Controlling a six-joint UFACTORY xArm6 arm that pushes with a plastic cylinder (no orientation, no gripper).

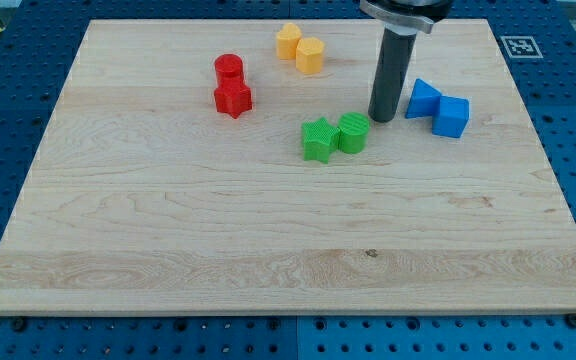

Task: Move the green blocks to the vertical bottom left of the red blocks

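Two green blocks lie side by side near the board's middle: a green star and a green cylinder touching its right side. Two red blocks sit at the upper left: a red cylinder and a red star just below it. My tip rests on the board just to the upper right of the green cylinder, very close to it, between it and the blue blocks.
Two yellow blocks sit near the view's top centre. Two blue blocks, a wedge-like one and a cube, lie right of my tip. The wooden board rests on a blue perforated table.
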